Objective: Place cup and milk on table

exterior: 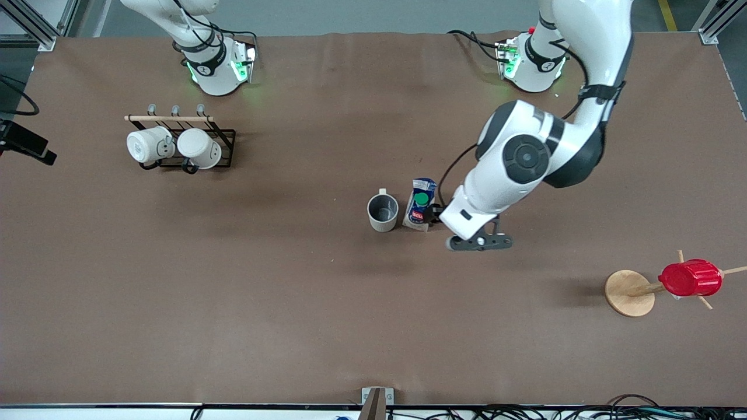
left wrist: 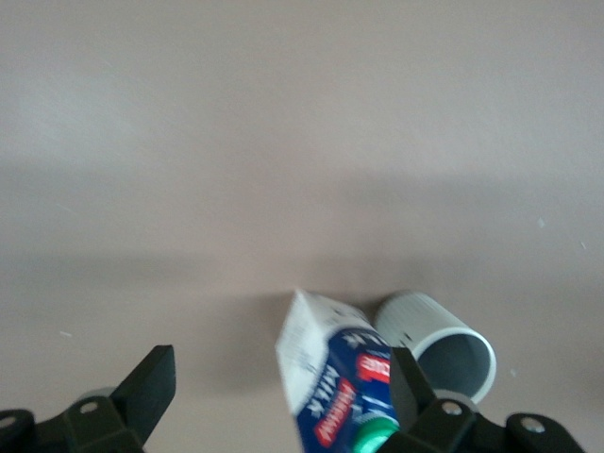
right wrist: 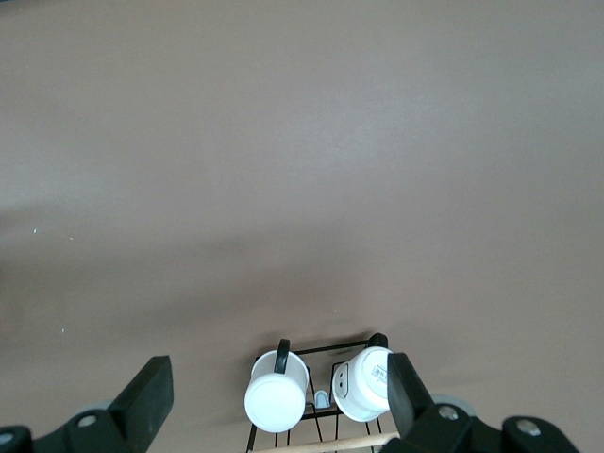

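Mid-counter, your cup and milk stand side by side.

You can see both upright on the counter, nearly touching, the milk toward the left arm's end. Your left gripper is moving well above the counter with its jaws spread wide and holding nothing; in the left wrist view the carton appears between the fingers, close against one of them. Your right gripper waits high over the mug rack near its own base, jaws open and empty, two white mugs hanging below it. A red cup hangs on a wooden stand toward the left arm's end, nearer the camera.
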`<action>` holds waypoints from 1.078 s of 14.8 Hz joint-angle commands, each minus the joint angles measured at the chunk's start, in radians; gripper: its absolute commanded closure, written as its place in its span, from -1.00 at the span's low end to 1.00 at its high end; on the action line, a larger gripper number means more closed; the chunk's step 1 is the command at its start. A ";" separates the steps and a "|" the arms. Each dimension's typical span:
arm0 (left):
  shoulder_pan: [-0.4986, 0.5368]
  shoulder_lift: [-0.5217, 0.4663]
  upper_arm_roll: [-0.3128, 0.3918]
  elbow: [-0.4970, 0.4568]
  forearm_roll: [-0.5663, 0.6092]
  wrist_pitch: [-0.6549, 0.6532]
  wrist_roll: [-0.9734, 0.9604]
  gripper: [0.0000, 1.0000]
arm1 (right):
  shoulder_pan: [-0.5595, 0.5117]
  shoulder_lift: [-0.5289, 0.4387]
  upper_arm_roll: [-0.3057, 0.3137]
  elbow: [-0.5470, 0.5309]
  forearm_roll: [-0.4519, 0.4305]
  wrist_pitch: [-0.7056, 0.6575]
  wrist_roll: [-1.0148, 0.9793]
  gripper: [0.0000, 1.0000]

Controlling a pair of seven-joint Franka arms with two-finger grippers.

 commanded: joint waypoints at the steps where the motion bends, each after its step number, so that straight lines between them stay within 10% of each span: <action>1: 0.064 -0.082 -0.002 -0.020 0.060 -0.021 -0.002 -1.00 | 0.004 -0.014 -0.005 -0.015 0.008 -0.003 0.000 -1.00; 16: 0.322 -0.297 0.003 0.062 0.065 -0.354 0.376 -0.99 | -0.003 -0.014 -0.004 -0.015 0.008 -0.012 0.000 -1.00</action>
